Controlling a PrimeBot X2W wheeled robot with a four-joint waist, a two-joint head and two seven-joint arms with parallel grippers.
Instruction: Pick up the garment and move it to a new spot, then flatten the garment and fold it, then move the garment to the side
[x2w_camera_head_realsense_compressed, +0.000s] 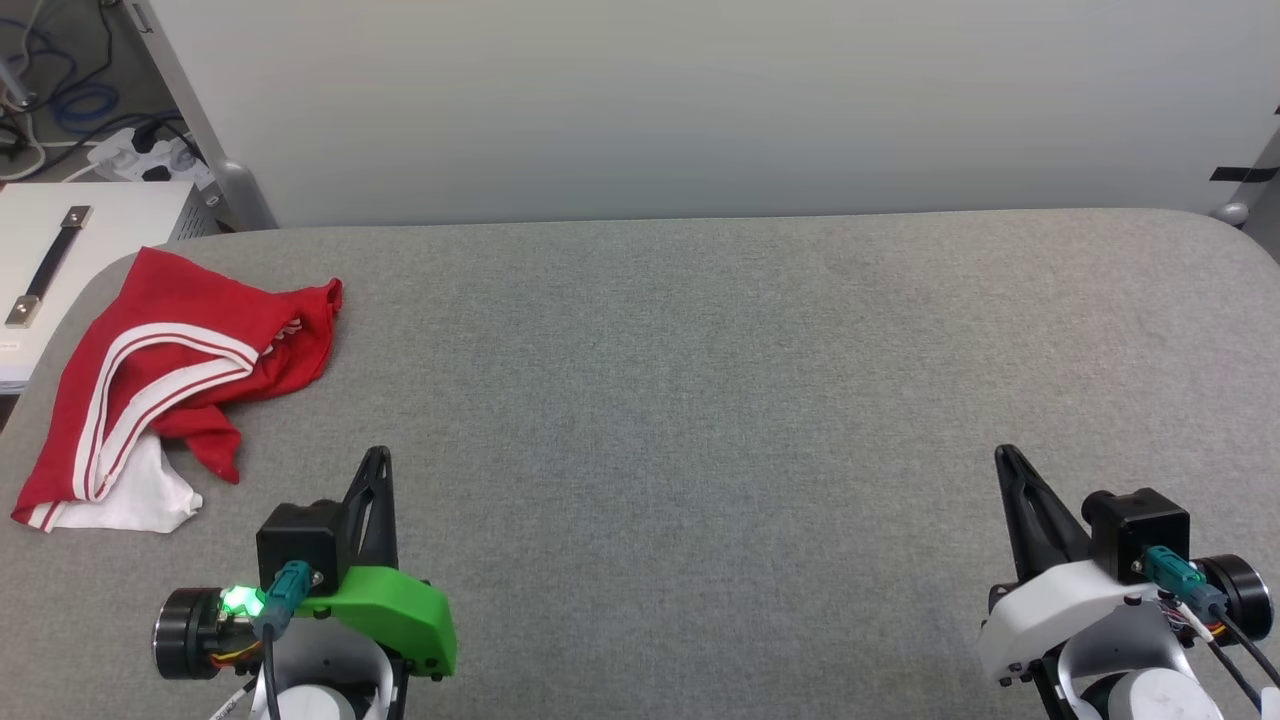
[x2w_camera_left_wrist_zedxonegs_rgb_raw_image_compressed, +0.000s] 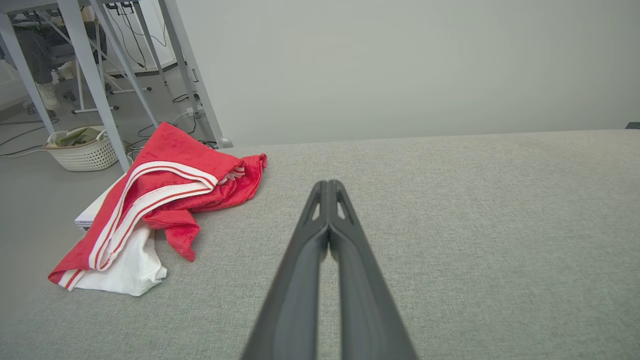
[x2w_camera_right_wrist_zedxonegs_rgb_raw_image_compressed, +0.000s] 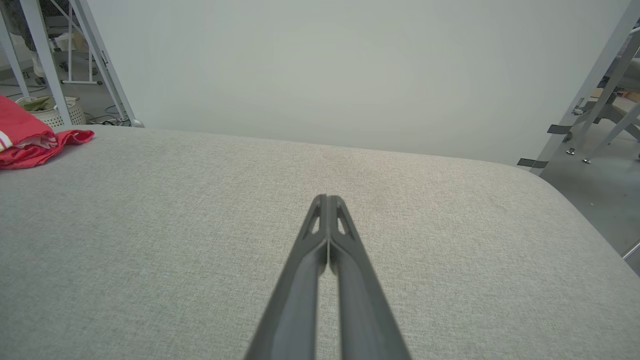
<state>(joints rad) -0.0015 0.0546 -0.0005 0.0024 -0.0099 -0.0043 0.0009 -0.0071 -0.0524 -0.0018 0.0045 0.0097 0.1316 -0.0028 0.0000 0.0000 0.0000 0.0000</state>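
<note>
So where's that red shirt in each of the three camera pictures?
Head view: the shirt lies crumpled at the left, near the far left corner of the grey table.
Left wrist view: left of centre.
Right wrist view: at the left edge, partly cut off.
Shared landmark: the slanted grey post just behind the shirt.

the grey table (x2w_camera_head_realsense_compressed: 700, 400) lies open, the crumpled garment (x2w_camera_head_realsense_compressed: 170, 380) heaped at its far-left edge.
</note>
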